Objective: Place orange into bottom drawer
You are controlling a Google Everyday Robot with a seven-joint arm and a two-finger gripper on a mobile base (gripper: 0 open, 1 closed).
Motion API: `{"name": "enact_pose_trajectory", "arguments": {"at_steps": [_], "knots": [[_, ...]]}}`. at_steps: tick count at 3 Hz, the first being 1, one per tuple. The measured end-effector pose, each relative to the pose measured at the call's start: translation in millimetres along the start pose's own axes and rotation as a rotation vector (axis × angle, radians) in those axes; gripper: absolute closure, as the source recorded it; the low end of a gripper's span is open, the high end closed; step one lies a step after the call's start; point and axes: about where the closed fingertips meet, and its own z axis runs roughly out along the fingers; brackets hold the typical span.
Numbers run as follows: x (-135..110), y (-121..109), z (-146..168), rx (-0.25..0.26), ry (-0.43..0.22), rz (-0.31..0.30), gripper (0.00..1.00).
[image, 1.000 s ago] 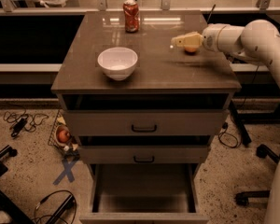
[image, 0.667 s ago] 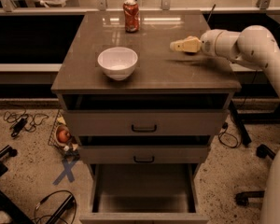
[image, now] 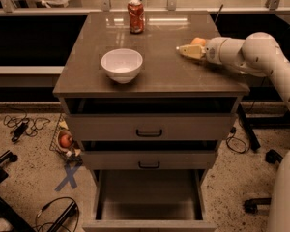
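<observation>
My fingers (image: 186,50) lie low over the table (image: 159,79) just beside the orange (image: 199,41), apparently to grasp it; I cannot tell their opening.

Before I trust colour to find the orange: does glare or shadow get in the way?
Camera view: dim, warm light overall; glare streaks on the table by the can, clear of the orange; the orange is lit, half hidden behind the gripper at the table's right; the bottom drawer floor is mostly shadowed.
</observation>
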Motion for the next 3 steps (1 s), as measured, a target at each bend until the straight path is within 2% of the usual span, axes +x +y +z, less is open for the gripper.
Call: {"name": "enact_pose_trajectory", "arguments": {"at_steps": [2,3], "knots": [[6.0,2.7,4.1,-0.001,0.004,0.015,0.85],[6.8,4.1,5.8,-0.003,0.005,0.015,1.00]]}}
